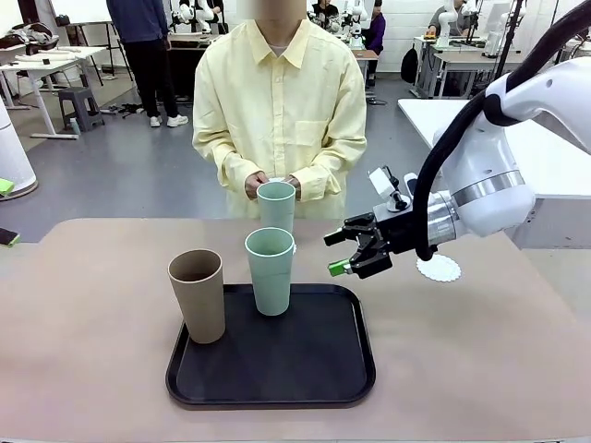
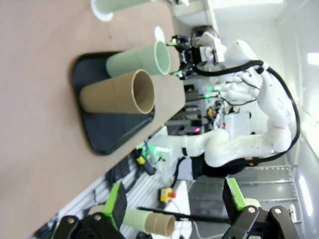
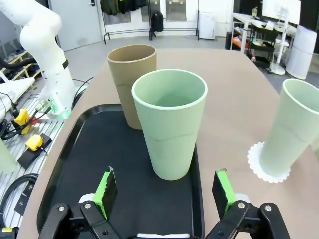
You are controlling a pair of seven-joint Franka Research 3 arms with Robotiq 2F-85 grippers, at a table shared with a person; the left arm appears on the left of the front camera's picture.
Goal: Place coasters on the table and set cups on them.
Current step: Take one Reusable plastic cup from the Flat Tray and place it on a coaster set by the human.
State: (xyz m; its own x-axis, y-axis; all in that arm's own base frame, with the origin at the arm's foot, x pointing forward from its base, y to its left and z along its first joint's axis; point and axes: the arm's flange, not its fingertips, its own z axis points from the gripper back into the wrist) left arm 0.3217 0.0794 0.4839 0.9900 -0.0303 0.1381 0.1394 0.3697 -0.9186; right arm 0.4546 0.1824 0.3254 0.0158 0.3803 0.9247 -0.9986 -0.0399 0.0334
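Right gripper (image 1: 332, 254): jaws apart, nothing between the green pads. It hangs low over the right edge of the black tray (image 1: 314, 369), fingers pointing toward the robot's left. In the right wrist view the near mint cup (image 3: 169, 124) stands straight ahead, in line with the gap between the fingers but not yet inside it. In the front view the fingertips stop short of the cup wall, with no contact.

Left gripper (image 2: 174, 185): jaws apart, empty, held off the table's left side and well apart from the tray.

On the tray: the near mint cup is upright at the middle rear. The tan cup (image 1: 197, 295) is upright at the left edge, beside the mint cup and not touching it.

Beyond the tray, toward the person: the second mint cup (image 1: 276, 205) is upright on a coaster (image 3: 259, 167), whose scalloped edge shows around the base. The person's hands (image 1: 257, 185) are just behind its rim; I cannot tell whether they touch it.

On the table (image 1: 480, 351), right of the tray: a bare coaster (image 1: 440, 269) lies flat, partly hidden by the right arm.
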